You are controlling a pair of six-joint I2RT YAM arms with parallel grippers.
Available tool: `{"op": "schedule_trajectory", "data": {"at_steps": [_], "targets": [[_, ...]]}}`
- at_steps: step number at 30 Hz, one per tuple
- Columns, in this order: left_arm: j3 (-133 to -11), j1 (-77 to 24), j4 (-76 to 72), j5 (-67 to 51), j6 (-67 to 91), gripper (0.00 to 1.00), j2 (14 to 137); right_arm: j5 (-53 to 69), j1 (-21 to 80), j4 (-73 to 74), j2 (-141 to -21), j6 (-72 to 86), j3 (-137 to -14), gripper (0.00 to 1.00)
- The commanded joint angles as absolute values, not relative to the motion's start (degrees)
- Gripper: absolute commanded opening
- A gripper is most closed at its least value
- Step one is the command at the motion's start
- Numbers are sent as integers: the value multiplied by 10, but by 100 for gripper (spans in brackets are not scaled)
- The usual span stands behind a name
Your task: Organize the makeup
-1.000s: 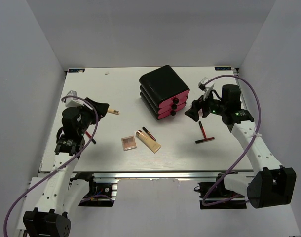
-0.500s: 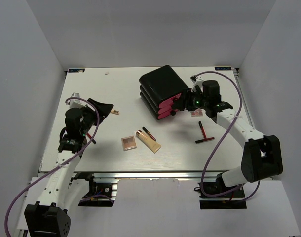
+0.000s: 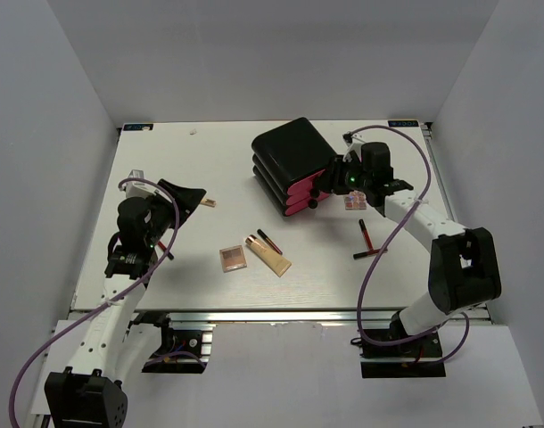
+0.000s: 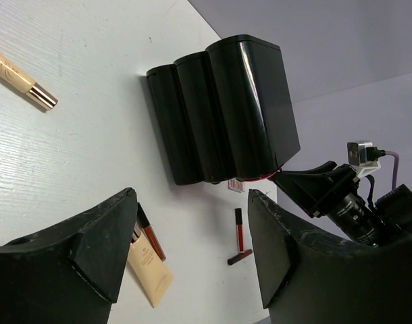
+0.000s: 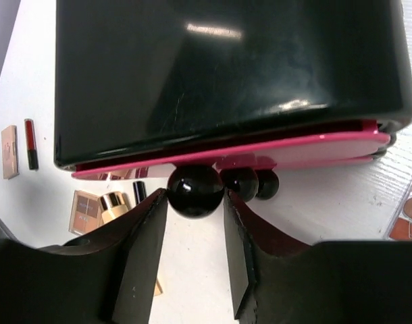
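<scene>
robot lab, white booth walls [image 3: 254, 53], white table [image 3: 210, 160]

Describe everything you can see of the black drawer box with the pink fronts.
The drawer box is glossy black and plastic-looking, with three stacked drawers that look shut, each with a pink front and a round black knob. It sits on the table's far middle, turned at an angle, fronts facing the near right. The right hand brackets one knob; whether its fingers touch it is unclear.

White wood-grain table [image 3: 210, 160], plain grey walls [image 3: 254, 53] on three sides, even light
</scene>
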State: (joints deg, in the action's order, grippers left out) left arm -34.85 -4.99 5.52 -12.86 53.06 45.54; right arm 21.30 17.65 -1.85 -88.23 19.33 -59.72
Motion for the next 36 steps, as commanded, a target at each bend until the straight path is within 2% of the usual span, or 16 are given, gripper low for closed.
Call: {"op": "schedule_trajectory", "data": {"at_steps": [1,4,8,10,13,19,20,23,27,36], "targets": [[-343,-49,46,-136,533,76,451,210,177,-62,-890,184,-624,44],[-340,-49,41,-138,539,75,452,212,176,-71,-894,178,-620,35],[-333,-49,34,-138,548,75,452,215,177,-71,-889,175,-608,13],[-330,-49,32,-137,550,75,452,217,177,-69,-870,171,-586,12],[-328,-49,32,-133,559,75,454,214,177,-55,-828,167,-543,5],[-323,-50,33,-133,576,74,482,215,176,-15,-715,154,-461,6],[-325,-50,34,-134,584,73,489,214,176,-10,-702,147,-442,10],[-337,-58,53,-132,599,71,528,208,176,-3,-668,142,-413,14],[-366,-115,67,-97,604,69,580,207,176,-1,-657,140,-402,16],[-430,-246,96,-37,635,60,694,180,166,56,-632,128,-398,9]]}}
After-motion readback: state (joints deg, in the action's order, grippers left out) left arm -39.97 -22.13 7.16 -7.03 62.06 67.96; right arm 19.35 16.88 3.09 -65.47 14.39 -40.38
